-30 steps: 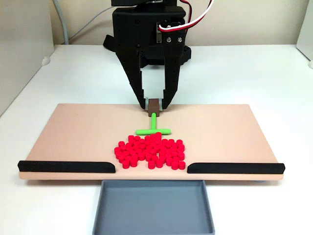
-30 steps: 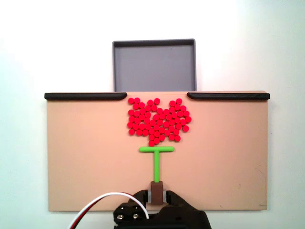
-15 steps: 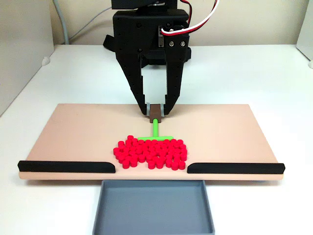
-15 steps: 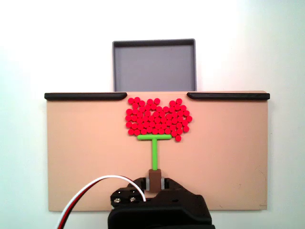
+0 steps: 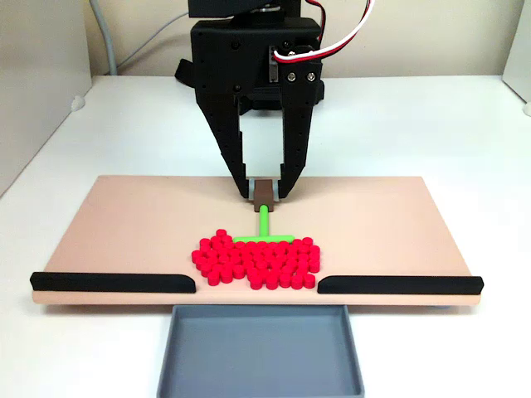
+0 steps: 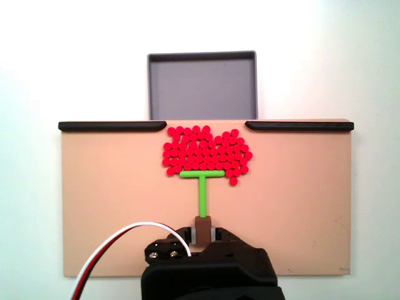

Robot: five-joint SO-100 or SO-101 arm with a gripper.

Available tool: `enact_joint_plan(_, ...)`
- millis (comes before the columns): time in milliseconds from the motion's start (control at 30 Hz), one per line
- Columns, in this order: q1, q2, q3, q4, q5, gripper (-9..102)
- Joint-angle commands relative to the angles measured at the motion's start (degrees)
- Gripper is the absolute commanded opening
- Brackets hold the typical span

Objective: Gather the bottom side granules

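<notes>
Both fixed views show a plain white surface (image 5: pixel 465 133) carrying a flat tan rectangular board (image 5: pixel 124 224). One long edge of the board bears two black raised strips (image 5: pixel 112 282), with a gap between them. Beyond that gap a shallow grey rectangular tray (image 5: pixel 259 352) sits against the board's edge. A pale wall (image 5: pixel 431 37) rises behind the black arm, and a white cabinet side (image 5: pixel 37 75) stands at the left of that same view.

The black two-finger jaws (image 5: pixel 265 192) point down at the board's far edge and are clamped on the small brown block handle (image 5: pixel 264 192) of a bright green T-shaped stick (image 5: pixel 263 228). The stem runs straight out from the jaws, and the crossbar lies against the cluster.

The bright red short cylindrical granules (image 5: pixel 255 259), several dozen of them, lie directly ahead of the jaws, packed into a broad, roughly rectangular patch between the crossbar and the gap. The side along the crossbar is nearly straight. One pellet in a fixed view (image 6: pixel 233 181) sits just past the crossbar's end, on the jaws' side.
</notes>
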Motion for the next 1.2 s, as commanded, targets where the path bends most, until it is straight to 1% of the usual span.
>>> enact_joint_plan(0,0.18,-0.09,-0.18,0.09,0.00,0)
enact_joint_plan(200,-0.26,2.11,-0.18,0.44,0.70,0)
enact_joint_plan(533,-2.81,9.58,-0.35,1.05,5.27,0)
enact_joint_plan(733,-3.52,12.66,-4.13,9.32,5.36,0)
enact_joint_plan(1000,-0.53,18.02,-4.04,19.16,0.62,0)
enact_joint_plan(1167,0.44,19.60,-3.16,19.42,1.41,0)
